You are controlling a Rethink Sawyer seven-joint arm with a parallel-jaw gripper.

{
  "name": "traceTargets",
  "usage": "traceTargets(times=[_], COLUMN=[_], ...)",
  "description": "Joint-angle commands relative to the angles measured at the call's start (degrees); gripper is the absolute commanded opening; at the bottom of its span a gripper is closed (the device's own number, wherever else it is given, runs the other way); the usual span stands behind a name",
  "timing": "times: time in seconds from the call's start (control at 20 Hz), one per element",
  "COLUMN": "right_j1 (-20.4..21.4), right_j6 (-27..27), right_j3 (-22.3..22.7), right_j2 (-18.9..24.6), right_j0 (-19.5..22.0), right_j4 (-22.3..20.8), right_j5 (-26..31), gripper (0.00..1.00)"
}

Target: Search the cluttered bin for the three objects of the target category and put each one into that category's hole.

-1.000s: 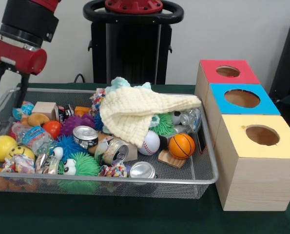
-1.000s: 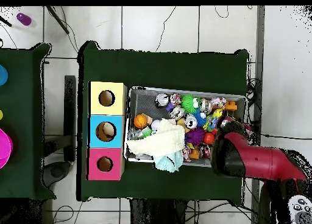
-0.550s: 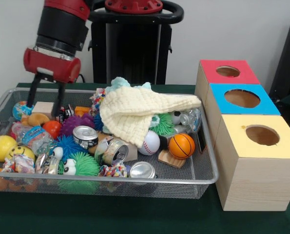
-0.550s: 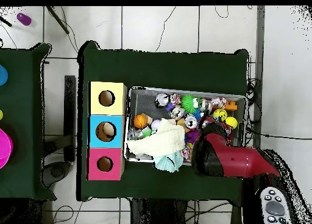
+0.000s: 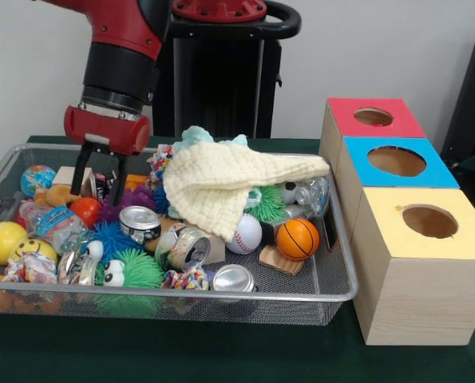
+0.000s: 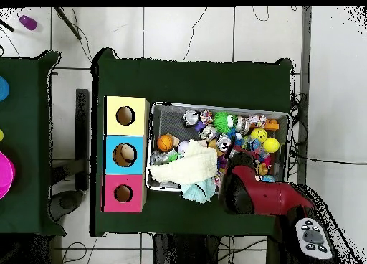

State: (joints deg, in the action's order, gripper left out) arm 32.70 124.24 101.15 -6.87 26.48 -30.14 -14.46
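A wire mesh bin (image 5: pixel 221 294) holds a jumble of things. Three dented drink cans (image 5: pixel 139 222) (image 5: pixel 188 247) (image 5: pixel 233 278) lie near its front middle. A basketball (image 5: pixel 298 238) and a baseball (image 5: pixel 245 234) rest right of them. A cream cloth (image 5: pixel 225 182) drapes over the pile's back. My gripper (image 5: pixel 97 197) hangs open over the back left part, its fingers straddling the spot between a wooden block (image 5: pixel 71 177) and a purple spiky ball (image 5: pixel 129 199), with nothing held. In the overhead view the red arm (image 6: pixel 254 193) covers the gripper.
Three boxes with round holes stand beside the bin: red (image 5: pixel 373 116), blue (image 5: pixel 397 161), yellow (image 5: pixel 429 221). A yellow ball (image 5: pixel 1 241), a smiley ball (image 5: pixel 33 250), a red ball (image 5: pixel 85 210) and green and blue spiky balls fill the bin's left part (image 6: pixel 258 135).
The arm has swung from the bin's left end toward its middle in the front view and come lower into the bin. The gripper stays open.
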Motion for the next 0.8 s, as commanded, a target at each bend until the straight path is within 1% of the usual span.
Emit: traceTargets(times=[0.05,0.15,0.2,0.3,0.5,0.7,0.8], right_j1=[-3.2,-2.2,-2.3,-2.0,-1.6,-0.2,-0.7], right_j6=[7.3,6.6,6.2,5.7,4.9,4.3,4.2], right_j3=[2.2,2.4,2.3,2.4,2.2,2.5,2.1], right_j2=[1.2,2.4,3.3,4.2,4.2,5.0,5.3], right_j0=[3.2,4.0,5.2,6.2,6.6,7.5,7.7], right_j4=[0.2,-0.7,-1.7,-2.6,-2.8,-3.5,-3.5], right_j5=[-2.4,-1.3,-1.1,-0.6,-0.3,1.3,1.3], gripper=[1.0,1.0,1.0,1.0,1.0,1.0,1.0])
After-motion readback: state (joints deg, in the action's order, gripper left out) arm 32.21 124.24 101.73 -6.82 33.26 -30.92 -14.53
